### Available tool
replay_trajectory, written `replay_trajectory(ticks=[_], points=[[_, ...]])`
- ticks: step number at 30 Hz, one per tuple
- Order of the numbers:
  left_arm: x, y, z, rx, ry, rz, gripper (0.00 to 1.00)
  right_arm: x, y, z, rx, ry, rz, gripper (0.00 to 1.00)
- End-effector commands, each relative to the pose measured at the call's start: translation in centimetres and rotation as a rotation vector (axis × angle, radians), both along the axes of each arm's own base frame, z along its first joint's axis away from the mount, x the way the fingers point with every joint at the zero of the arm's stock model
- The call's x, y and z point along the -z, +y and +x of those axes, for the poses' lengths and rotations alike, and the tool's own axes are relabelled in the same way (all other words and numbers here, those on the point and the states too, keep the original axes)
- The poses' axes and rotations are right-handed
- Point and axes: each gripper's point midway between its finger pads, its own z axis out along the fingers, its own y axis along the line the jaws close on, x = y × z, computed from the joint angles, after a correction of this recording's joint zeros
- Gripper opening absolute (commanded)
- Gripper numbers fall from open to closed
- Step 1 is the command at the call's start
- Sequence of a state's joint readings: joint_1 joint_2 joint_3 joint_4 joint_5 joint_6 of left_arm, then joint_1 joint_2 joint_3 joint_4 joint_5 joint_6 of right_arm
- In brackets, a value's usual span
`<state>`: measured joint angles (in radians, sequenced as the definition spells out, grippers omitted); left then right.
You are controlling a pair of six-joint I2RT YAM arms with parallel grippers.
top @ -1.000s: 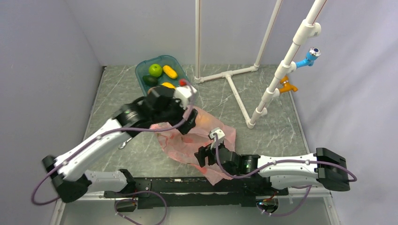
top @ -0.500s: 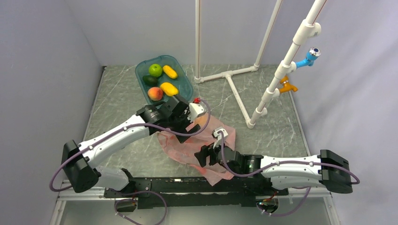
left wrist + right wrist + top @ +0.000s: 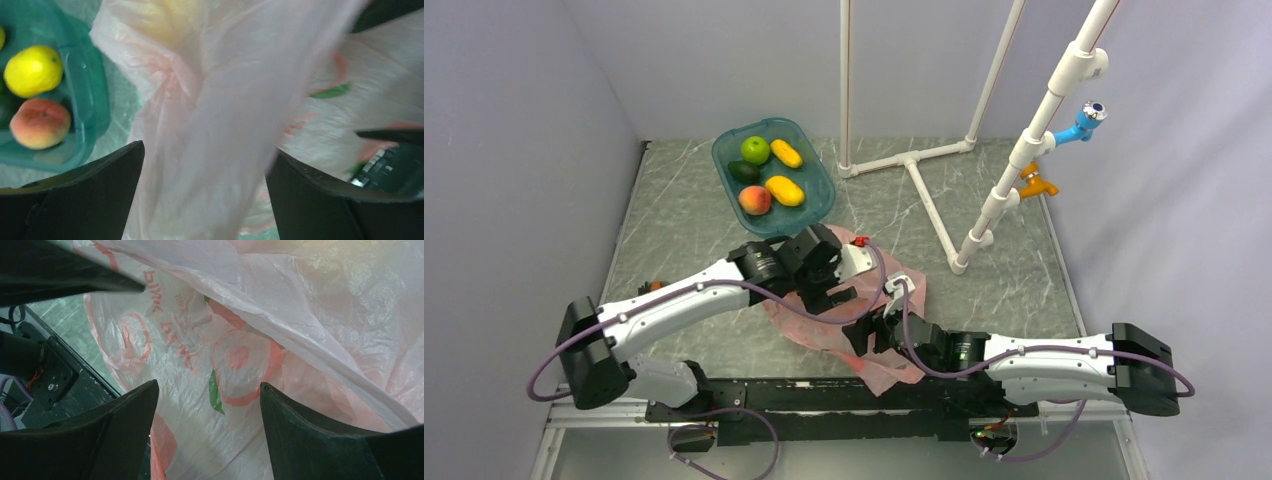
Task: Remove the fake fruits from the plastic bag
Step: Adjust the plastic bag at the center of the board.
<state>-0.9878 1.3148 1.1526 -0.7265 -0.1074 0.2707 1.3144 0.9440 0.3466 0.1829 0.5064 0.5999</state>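
Note:
The pink plastic bag (image 3: 804, 322) lies crumpled on the table between both arms. My left gripper (image 3: 839, 293) hangs open over its far part, with a fold of bag film (image 3: 215, 100) loose between the fingers. A pale yellow shape (image 3: 165, 20) shows through the film. My right gripper (image 3: 867, 335) is open at the bag's near side, its fingers (image 3: 125, 420) straddling printed film (image 3: 240, 355). Three fake fruits lie in the teal tray (image 3: 819, 205): a peach (image 3: 755, 200), a mango-like one (image 3: 784, 190) and a small orange-yellow one (image 3: 786, 153).
A green apple (image 3: 755, 150) and a dark avocado (image 3: 744, 171) share the tray. A white pipe frame (image 3: 914, 160) stands at the back, and a slanted pipe (image 3: 1024, 160) with blue and orange fittings at the right. Walls close in the left and back.
My left arm has come down over the bag, and the peach now lies uncovered in the tray. My right gripper has hardly moved.

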Motion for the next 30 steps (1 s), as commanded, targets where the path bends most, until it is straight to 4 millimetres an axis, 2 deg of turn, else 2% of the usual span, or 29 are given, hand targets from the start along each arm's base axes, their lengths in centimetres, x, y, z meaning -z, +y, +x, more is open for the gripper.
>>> replay_trajectory(ticks=[1, 3, 5, 8, 9, 12, 15, 21, 25, 28, 30], points=[[-0.4, 1.6, 4.6, -0.167, -0.174, 0.141, 0.83, -0.9, 0.7, 0.1, -0.004, 0.001, 0.051, 0.76], [-0.8, 1.7, 5.1, -0.227, -0.179, 0.139, 0.54, -0.9, 1.0, 0.1, -0.008, 0.001, 0.047, 0.75], [-1.5, 0.9, 4.6, -0.249, -0.140, 0.074, 0.31, -0.9, 1.3, 0.2, -0.010, -0.001, 0.044, 0.74], [-2.5, -0.7, 2.8, -0.262, -0.035, -0.072, 0.04, -1.3, 1.6, 0.5, -0.005, -0.013, 0.035, 0.73], [-2.8, -1.0, 2.2, -0.271, -0.001, -0.113, 0.00, -1.5, 1.8, 0.7, 0.000, -0.021, 0.035, 0.73], [-3.8, -1.8, 0.2, -0.312, 0.109, -0.233, 0.00, -2.2, 2.2, 1.1, 0.006, -0.041, 0.030, 0.72], [-5.9, -2.4, -1.9, -0.313, 0.186, -0.393, 0.00, -2.7, 2.6, 1.5, 0.019, -0.057, 0.027, 0.72], [-9.0, -2.3, -4.8, -0.331, 0.286, -0.641, 0.00, -3.3, 0.8, 3.7, 0.226, -0.056, 0.068, 0.69], [-8.7, -2.3, -5.8, -0.336, 0.332, -0.686, 0.00, -3.4, 1.3, 4.2, 0.225, -0.095, 0.082, 0.65], [-7.7, -2.6, -6.3, -0.338, 0.360, -0.678, 0.00, -3.7, 3.1, 4.1, 0.145, -0.138, 0.048, 0.66], [-7.1, -2.5, -6.5, -0.353, 0.359, -0.666, 0.00, -3.3, 3.5, 4.4, 0.139, -0.157, 0.001, 0.66]])
